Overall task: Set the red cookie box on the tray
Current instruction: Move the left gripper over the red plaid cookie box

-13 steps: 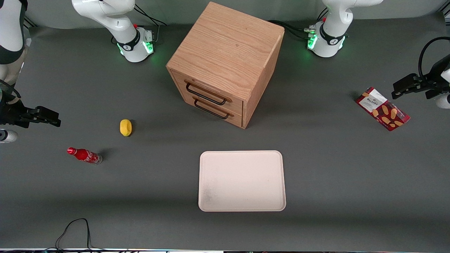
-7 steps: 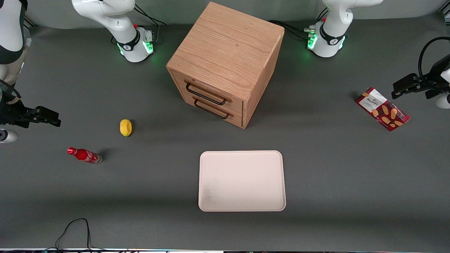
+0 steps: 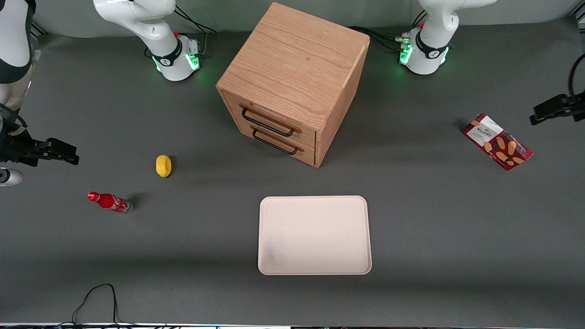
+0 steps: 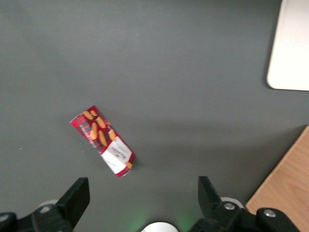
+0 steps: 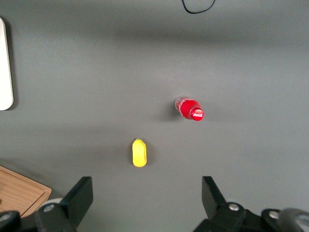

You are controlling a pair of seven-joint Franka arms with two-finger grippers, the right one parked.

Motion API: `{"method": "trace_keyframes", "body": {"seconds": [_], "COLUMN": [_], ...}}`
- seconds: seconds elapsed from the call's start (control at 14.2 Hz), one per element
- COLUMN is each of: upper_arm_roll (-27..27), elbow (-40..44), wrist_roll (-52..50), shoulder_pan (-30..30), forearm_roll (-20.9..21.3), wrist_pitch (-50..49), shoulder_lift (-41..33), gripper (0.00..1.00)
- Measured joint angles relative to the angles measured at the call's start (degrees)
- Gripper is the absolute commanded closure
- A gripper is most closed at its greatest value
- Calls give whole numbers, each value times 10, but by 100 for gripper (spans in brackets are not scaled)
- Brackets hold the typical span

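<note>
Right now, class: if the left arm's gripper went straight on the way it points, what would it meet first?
Probably bare table. The gripper, open, points down at the mat, and the red cookie box lies just outside the line between its fingers. Height is unclear, so this is a judgement.

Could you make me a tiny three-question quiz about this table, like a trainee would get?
1. True or false: the red cookie box already lies on the tray.
2. The gripper is: A) shut on the box, B) open, above the table near the box, C) inside a drawer.
3. Fill in: the yellow object lies beside the red soda ____, toward the parked arm's end.

Key: 1 false, the box lies on the table toward the working arm's end, apart from the tray. 2 B. 3 bottle.
</note>
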Motion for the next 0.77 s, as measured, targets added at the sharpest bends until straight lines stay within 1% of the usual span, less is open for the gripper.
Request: {"method": "trace_keyframes", "body": {"seconds": [0.28, 0.77], "upper_arm_roll": [4, 6], "elbow": [-109, -288], "wrist_roll": [29, 32], "shoulder_pan": [73, 195], "forearm_roll": [11, 18], "wrist_pitch": [35, 86], "shoulder_lift": [-70, -185], "gripper": [0, 0]}}
